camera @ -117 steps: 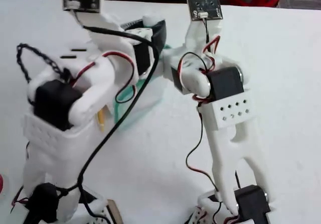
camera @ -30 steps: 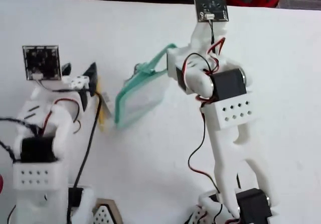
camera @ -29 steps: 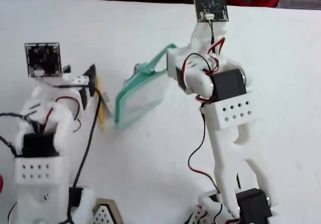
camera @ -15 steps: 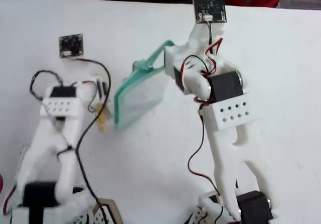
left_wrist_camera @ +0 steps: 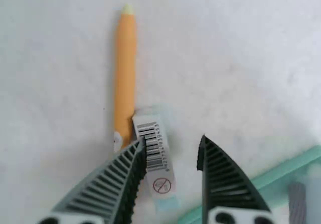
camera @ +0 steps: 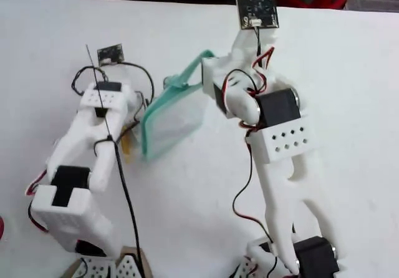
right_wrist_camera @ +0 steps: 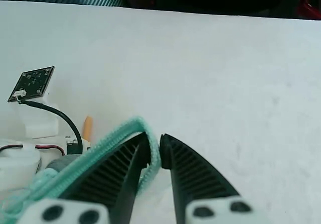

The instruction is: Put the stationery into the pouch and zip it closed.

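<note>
- Pouch (camera: 171, 119) lies mid-desk (camera: 349, 103) between the arms, nearer the far edge. Your right gripper (right_wrist_camera: 155, 139) is pinched onto its teal rim, lifting that side.
- Pen (left_wrist_camera: 124, 73), orange, lies flat just beside the pouch on the left arm's side. Your left gripper (left_wrist_camera: 171, 142) hangs over the small white block beside the pen's end, fingers spread with nothing between them.
- Risk: if you close there you may catch only the label, not the barrel, and the pen would slip or swing.
- Risk: if you descend off-centre, one finger could roll the thin pen away.
- Risk: the rim could slide out of the right pinch, and the mouth would sag before the pen arrives.
</note>
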Action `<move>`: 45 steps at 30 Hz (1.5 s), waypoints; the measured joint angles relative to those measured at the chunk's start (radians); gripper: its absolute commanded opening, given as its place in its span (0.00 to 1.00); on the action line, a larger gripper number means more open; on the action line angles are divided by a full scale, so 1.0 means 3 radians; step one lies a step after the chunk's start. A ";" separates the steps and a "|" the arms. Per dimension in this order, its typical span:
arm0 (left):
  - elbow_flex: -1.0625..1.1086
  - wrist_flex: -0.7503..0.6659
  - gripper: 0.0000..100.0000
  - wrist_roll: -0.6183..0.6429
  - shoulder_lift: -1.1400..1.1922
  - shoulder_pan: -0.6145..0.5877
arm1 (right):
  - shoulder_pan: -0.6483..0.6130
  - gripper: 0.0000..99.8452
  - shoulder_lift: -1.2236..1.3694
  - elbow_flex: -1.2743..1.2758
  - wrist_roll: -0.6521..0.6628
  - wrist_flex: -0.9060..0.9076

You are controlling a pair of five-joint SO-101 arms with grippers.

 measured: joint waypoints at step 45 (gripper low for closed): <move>-0.0491 -0.0619 0.03 -0.0660 -0.3422 0.1161 | -0.0005 0.02 0.0000 0.0000 0.0000 0.0000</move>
